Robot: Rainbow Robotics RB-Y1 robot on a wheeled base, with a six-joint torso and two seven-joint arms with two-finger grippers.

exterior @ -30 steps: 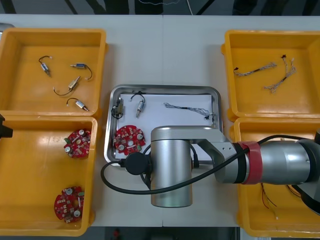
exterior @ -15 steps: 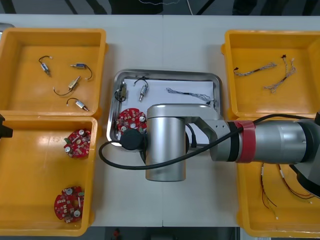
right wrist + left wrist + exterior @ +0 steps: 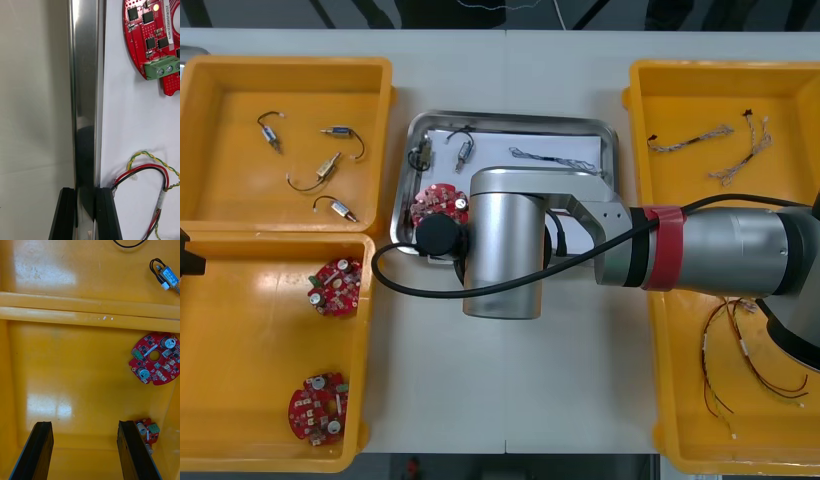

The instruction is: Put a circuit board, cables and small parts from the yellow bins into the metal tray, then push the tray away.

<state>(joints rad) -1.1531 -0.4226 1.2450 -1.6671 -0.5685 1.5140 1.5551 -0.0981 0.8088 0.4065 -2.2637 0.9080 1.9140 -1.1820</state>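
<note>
One thin rim carries the whole push.
Loaded with a circuit board (image 3: 435, 205), cables (image 3: 555, 160) and small metal parts (image 3: 464, 152), the metal tray (image 3: 510, 118) sits on the desk (image 3: 580, 380), centre toward 12 o'clock. The right gripper (image 3: 85, 193) is clamped on its slick rim, so a slip or skewed shove could swing it against the 2 o'clock yellow bin (image 3: 638, 150). At 8 o'clock the left gripper (image 3: 85, 425) hangs open.

Light table (image 3: 510, 400) — faint centre seam, dark floor (image 3: 380, 12) beyond far edge
</note>
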